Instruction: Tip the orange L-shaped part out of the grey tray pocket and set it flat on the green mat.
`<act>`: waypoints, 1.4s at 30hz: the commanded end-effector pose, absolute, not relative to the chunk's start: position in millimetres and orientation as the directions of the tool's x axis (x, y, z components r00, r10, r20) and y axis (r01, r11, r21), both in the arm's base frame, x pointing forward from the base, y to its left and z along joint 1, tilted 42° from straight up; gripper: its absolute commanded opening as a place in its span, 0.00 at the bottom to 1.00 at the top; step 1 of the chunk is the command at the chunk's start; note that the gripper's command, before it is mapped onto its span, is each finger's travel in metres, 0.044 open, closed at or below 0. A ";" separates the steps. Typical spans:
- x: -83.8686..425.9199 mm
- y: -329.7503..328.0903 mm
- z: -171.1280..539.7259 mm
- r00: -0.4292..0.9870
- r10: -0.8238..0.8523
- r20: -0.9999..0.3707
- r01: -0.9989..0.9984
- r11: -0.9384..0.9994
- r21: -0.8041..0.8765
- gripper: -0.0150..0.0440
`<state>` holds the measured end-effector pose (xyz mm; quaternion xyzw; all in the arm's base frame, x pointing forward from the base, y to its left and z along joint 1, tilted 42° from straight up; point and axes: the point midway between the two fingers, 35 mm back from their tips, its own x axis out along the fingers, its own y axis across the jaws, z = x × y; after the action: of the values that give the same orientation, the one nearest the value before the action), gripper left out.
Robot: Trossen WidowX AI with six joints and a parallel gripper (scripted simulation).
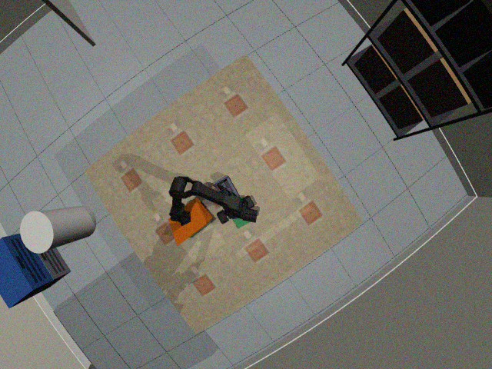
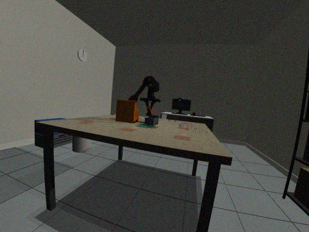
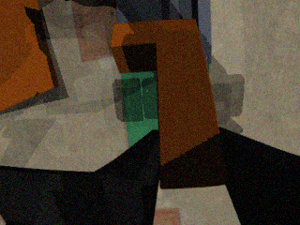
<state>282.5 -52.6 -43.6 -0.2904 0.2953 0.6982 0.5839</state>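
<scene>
The orange L-shaped part (image 2: 150, 112) (image 3: 185, 80) is off the table, held by one end in my gripper (image 2: 149, 108) (image 3: 186, 136), which is shut on it. Its long bar slants down steeply; its L-shaped end is the far, lower end, at the top of the wrist view. The grey tray (image 1: 232, 185) (image 2: 150, 122) (image 3: 204, 28) stands behind and partly under that end in the wrist view. The green mat (image 1: 241, 223) (image 2: 143, 125) (image 3: 137, 135) lies below the part, beside the tray, partly hidden. In the top view, the arm hides the part and the fingertips.
A large orange wedge-shaped block (image 1: 195, 222) (image 2: 125, 110) (image 3: 21, 61) stands on the table close beside the tray and mat, near the arm's base. Flat reddish squares (image 1: 257, 249) (image 2: 128, 129) mark the table top.
</scene>
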 end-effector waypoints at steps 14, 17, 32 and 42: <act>280.9 -104.7 -87.4 -0.149 0.639 -0.755 -0.987 -0.144 0.073 0.25; 280.7 -103.7 -88.6 -0.149 0.639 -0.755 -0.987 -0.144 0.073 0.25; 277.5 -89.3 -105.5 -0.149 0.640 -0.754 -0.987 -0.144 0.073 0.25; 275.2 -79.1 -117.3 -0.149 0.640 -0.754 -0.987 -0.144 0.072 0.25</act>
<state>277.3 -83.8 -112.4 -0.2981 0.2964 0.6961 0.5820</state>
